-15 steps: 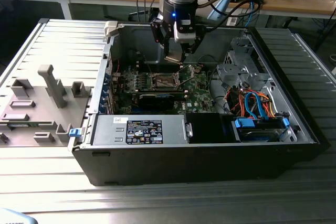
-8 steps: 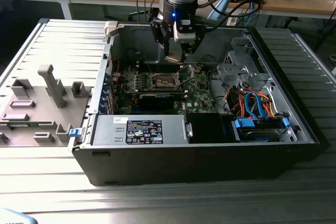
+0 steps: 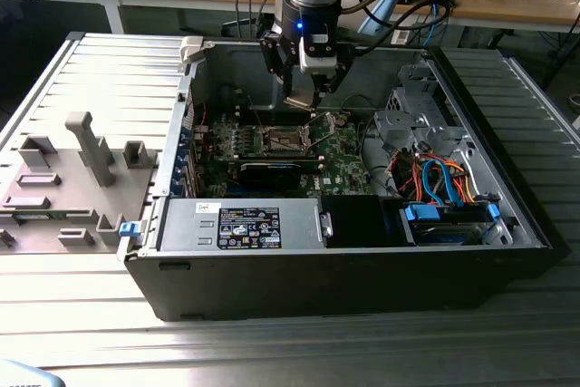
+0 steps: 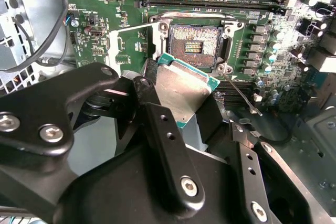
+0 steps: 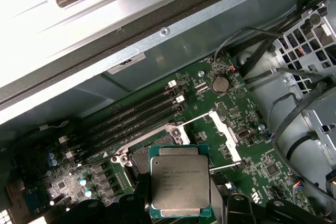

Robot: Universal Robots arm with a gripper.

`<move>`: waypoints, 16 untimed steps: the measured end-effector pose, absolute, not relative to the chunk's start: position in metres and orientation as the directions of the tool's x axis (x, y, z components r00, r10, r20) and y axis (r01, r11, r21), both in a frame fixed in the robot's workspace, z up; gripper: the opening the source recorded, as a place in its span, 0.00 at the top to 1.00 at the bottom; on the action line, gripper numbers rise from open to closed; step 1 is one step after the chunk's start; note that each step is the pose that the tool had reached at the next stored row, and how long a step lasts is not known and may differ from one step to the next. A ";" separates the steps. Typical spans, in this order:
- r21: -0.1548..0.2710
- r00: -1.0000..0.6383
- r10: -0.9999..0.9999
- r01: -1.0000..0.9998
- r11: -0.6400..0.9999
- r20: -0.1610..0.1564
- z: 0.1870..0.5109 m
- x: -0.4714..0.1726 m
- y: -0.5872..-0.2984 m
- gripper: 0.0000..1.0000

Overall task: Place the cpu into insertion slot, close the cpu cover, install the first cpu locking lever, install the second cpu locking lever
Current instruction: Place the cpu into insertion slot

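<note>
In the exterior view, holding the gripper [image 3: 306, 104] just above the insertion slot [image 3: 283, 140] inside the case [image 3: 362, 269]. In the second wrist view, clamping the fingers [image 4: 155, 124] on opposite edges of the cpu [image 4: 184, 90], with the bare insertion slot [image 4: 197, 45] lying just beyond it. In the first wrist view, hanging the cpu [image 5: 180, 187] partly over the insertion slot [image 5: 139, 160], beside the open cpu cover [image 5: 227, 132].
</note>
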State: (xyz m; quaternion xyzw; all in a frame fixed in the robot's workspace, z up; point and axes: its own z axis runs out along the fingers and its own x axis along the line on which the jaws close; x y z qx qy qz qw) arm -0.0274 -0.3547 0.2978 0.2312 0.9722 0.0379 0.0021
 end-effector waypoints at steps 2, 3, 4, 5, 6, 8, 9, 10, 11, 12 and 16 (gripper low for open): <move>0.075 -0.892 0.452 0.452 0.889 0.013 0.298 -0.027 -0.355 0.45; 0.075 -0.892 0.452 0.452 0.889 0.013 0.298 -0.027 -0.355 0.45; 0.075 -0.891 0.453 0.453 0.888 0.013 0.298 -0.027 -0.355 0.45; 0.075 -0.891 0.454 0.454 0.888 0.013 0.298 -0.027 -0.355 0.45; 0.075 -0.890 0.455 0.455 0.888 0.013 0.298 -0.027 -0.355 0.45; 0.075 -0.889 0.457 0.456 0.887 0.013 0.298 -0.027 -0.355 0.45; 0.075 -0.889 0.458 0.458 0.886 0.013 0.298 -0.027 -0.355 0.45; 0.075 -0.888 0.460 0.459 0.885 0.013 0.298 -0.027 -0.355 0.45; 0.075 -0.887 0.461 0.461 0.884 0.014 0.298 -0.027 -0.355 0.45; 0.075 -0.886 0.463 0.462 0.884 0.013 0.298 -0.027 -0.355 0.45; 0.075 -0.884 0.467 0.466 0.881 0.014 0.298 -0.027 -0.355 0.45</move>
